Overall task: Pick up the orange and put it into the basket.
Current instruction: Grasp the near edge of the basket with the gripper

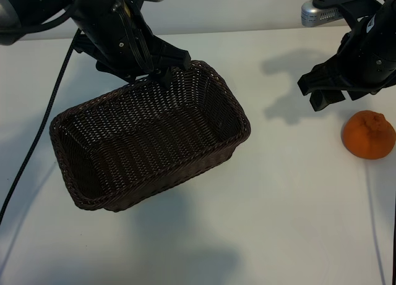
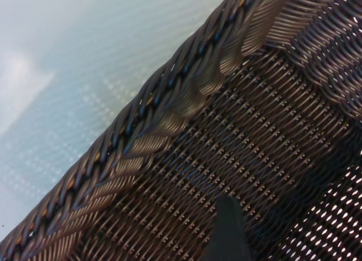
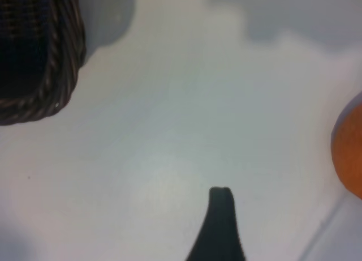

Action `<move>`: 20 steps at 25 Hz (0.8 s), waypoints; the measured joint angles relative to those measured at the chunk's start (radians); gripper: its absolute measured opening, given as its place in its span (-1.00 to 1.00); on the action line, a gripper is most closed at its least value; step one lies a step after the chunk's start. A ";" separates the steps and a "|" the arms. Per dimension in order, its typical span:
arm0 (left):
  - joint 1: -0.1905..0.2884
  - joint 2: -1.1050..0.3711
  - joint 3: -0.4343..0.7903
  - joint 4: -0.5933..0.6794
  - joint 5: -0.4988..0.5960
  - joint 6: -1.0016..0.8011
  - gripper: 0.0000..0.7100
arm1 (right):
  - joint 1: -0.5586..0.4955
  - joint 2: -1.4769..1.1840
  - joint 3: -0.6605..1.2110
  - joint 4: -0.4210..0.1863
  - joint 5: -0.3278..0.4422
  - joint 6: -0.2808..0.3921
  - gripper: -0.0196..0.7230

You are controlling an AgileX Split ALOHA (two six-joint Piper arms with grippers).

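Exterior view: looked steeply down from outside the rig, facing both arms, taking in the whole basket [image 1: 148,143] and the table [image 1: 278,204] around it. Left wrist view: set very close over the basket's braided rim [image 2: 169,97], looking down its inner wall. Right wrist view: hung higher over bare table beside the basket, catching one basket corner [image 3: 39,63]. The basket was common to all three views.

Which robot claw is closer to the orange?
The right claw. It hangs open just above and beside the orange, not touching it. The left claw is far across the table, at the far rim of the basket.
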 joint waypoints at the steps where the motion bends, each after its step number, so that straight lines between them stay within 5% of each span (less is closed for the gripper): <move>1: 0.000 0.000 0.000 0.000 0.000 0.000 0.62 | 0.000 0.000 0.000 0.000 -0.001 0.000 0.62; 13: 0.006 -0.005 0.000 0.028 0.024 0.000 0.62 | 0.000 0.000 0.000 0.000 -0.002 0.000 0.62; 20: 0.007 -0.172 0.118 0.146 0.050 -0.100 0.62 | 0.000 0.000 0.000 0.000 -0.002 0.000 0.62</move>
